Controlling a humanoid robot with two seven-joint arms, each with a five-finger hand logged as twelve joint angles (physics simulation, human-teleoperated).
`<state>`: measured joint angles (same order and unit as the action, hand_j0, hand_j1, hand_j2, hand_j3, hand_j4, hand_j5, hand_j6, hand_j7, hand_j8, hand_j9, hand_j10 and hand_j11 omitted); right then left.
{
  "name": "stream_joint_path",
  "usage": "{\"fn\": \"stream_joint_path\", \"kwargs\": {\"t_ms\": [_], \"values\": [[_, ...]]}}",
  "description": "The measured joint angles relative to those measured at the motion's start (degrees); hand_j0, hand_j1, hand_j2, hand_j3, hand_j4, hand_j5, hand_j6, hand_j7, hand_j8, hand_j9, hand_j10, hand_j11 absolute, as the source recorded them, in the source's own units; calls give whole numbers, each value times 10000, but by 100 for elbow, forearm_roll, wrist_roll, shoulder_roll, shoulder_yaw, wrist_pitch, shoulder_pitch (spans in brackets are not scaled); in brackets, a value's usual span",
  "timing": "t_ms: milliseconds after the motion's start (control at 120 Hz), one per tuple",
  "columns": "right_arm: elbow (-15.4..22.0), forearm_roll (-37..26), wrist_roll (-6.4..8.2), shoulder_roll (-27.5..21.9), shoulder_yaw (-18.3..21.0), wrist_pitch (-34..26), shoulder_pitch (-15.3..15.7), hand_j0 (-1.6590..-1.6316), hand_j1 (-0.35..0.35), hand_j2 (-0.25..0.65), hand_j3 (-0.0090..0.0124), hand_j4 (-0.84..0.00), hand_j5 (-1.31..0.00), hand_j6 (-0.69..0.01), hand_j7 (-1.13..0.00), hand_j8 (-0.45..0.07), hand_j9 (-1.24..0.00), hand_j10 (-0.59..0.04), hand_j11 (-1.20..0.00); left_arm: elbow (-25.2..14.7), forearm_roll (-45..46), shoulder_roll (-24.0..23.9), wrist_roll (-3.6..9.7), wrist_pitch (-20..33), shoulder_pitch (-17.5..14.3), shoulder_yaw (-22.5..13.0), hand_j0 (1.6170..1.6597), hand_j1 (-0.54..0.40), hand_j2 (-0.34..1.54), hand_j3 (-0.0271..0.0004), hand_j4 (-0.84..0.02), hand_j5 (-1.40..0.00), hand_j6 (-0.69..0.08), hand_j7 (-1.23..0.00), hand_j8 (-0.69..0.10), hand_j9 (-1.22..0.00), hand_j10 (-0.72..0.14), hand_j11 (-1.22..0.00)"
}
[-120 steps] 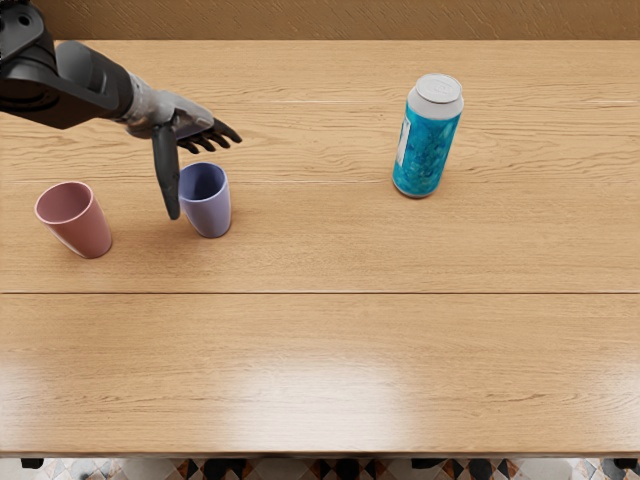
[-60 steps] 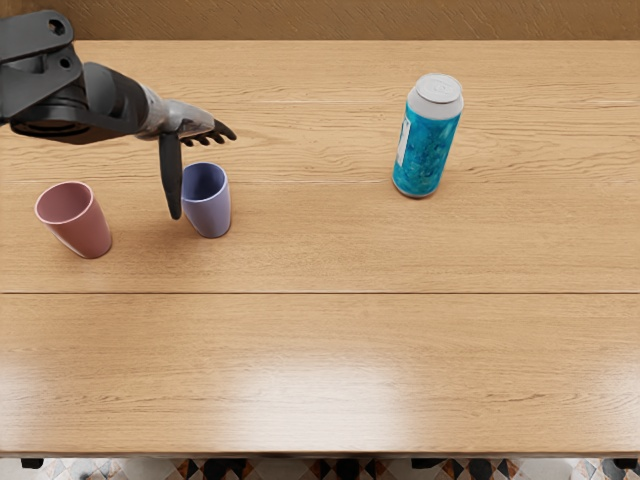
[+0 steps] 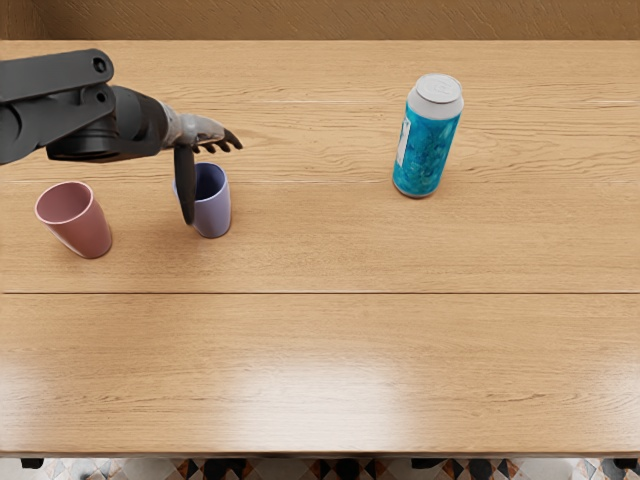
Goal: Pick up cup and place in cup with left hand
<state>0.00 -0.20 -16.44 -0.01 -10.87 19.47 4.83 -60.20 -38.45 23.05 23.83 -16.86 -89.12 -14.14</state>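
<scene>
"So, is the left hand [image 3: 201, 131] gripping the lavender cup [image 3: 213, 213]?"

"No, it's spread open, empty; its thumb [image 3: 186, 188] hides some rim, contact unclear."

"And the cup?"

"Upright on the table [image 3: 320, 350], near the pink cup [image 3: 87, 230]. The arm [image 3: 85, 120] is cut off at left."

Wooden table [image 3: 320, 350], pink cup [image 3: 86, 232], purple cup [image 3: 214, 214] near it, upright blue can [image 3: 428, 150]
</scene>
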Motion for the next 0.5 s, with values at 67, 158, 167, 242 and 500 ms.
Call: {"fn": "stream_joint_path", "kwargs": {"t_ms": [67,158,167,242,500], "values": [[0,0,0,0,0,0,0,-16581,-3479,-12,0,2,8,67,0,52,5,37,4,0,2,1,-5,28,0,-25,16581,2362,196,0,-968,-1232,-977,-1231,-974,-1230,-964,-1229],[0,0,0,0,0,0,0,-16581,-3479,-12,0,2,8,67,0,52,5,37,4,-1,-1,0,-8,69,9,-50,16581,2274,212,0,-1043,-1329,-1051,-1328,-1048,-1327,-1038,-1326],[0,0,0,0,0,0,0,-16581,-3479,-12,0,2,8,67,0,52,5,37,4,-1,0,-5,-8,80,9,-56,16581,2267,213,0,-1048,-1336,-1056,-1335,-1054,-1334,-1044,-1333],[0,0,0,0,0,0,0,-16581,-3479,-12,0,2,8,68,0,52,5,37,4,-1,3,-38,-9,184,9,-130,16581,2221,221,0,-1087,-1386,-1095,-1385,-1092,-1384,-1082,-1383],[0,0,0,0,0,-2,0,-16581,-3479,-12,0,2,8,67,0,52,5,37,4,-30,35,-81,-10,293,73,-203,16581,2124,237,0,-1166,-1491,-1174,-1490,-1171,-1489,-1162,-1488]]}}
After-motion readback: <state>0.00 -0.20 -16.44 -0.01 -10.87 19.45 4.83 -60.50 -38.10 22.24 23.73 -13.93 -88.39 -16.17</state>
